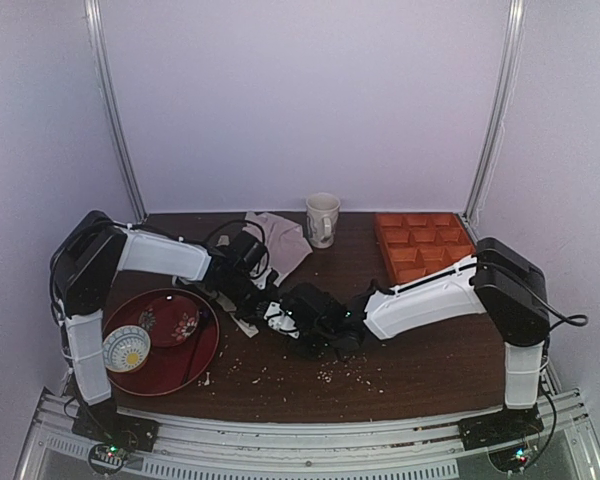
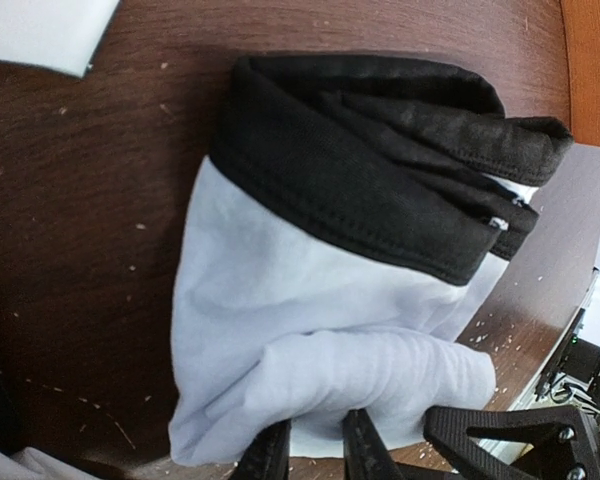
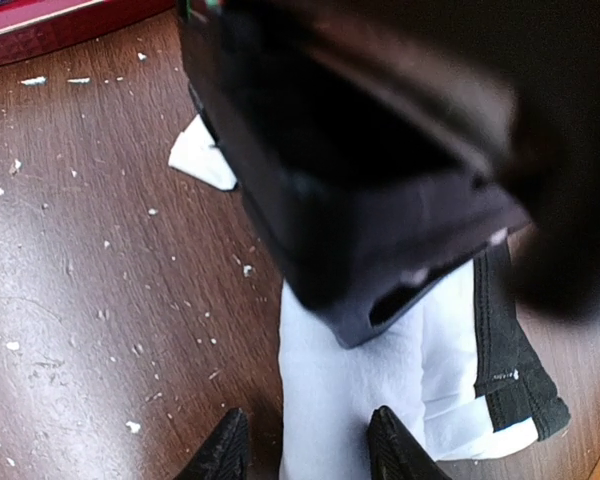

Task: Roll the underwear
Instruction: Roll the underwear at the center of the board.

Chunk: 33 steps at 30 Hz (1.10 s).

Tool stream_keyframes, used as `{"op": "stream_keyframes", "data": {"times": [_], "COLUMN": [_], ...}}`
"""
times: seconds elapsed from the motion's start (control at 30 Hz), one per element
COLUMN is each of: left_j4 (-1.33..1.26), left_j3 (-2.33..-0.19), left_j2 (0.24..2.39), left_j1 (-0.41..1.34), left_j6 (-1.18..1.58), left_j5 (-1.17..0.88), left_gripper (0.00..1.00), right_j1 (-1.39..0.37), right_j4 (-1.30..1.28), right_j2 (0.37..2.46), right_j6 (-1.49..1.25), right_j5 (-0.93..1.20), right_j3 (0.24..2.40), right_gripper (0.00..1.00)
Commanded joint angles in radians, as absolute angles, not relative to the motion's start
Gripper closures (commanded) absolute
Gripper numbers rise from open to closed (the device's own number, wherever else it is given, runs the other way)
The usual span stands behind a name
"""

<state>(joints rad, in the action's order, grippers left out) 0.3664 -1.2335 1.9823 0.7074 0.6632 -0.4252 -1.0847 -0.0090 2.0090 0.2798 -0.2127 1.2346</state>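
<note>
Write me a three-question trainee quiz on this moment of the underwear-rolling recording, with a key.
1. Multiple choice: which item lies at the fingertips of both the left gripper and the right gripper?
A) white boxer briefs with black hems
B) a yellow sponge
C) a rolled newspaper
2. True or false: the patterned bowl with a yellow inside sits on the round red tray.
3. Fill in: the white ceramic mug stands at the ____ edge of the dark wooden table.
Key: 1 A; 2 true; 3 far.
</note>
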Motion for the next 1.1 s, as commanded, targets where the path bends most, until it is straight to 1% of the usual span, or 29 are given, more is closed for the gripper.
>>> {"op": "stream_keyframes", "data": {"times": [0.0,0.3,0.47,0.63,1.07], "left_j4": [0.426,0.431,0.445,0.451,0.457], "left_j3": [-1.185,-1.186,-1.19,-1.19,-1.19], "left_j2": [2.035,2.049,2.049,2.043,2.045], "left_j1": [0.685,0.668,0.667,0.668,0.668], "left_j6": [0.657,0.64,0.631,0.628,0.621], "left_j5": [-0.367,-0.428,-0.426,-0.415,-0.426], "left_gripper": [0.74,0.75,0.74,0.74,0.74], "right_j1": [-1.068,-1.068,-1.069,-1.06,-1.057], "right_j4": [-0.057,0.118,0.205,0.207,0.152], "right_j2": [2.011,1.978,1.942,1.936,2.044], "right_j6": [0.256,0.283,0.319,0.326,0.352], "right_j5": [-0.245,-0.231,-0.257,-0.246,-0.243], "right_j3": [1.173,1.141,1.079,1.044,1.078], "right_gripper": [0.61,0.59,0.59,0.58,0.58]}}
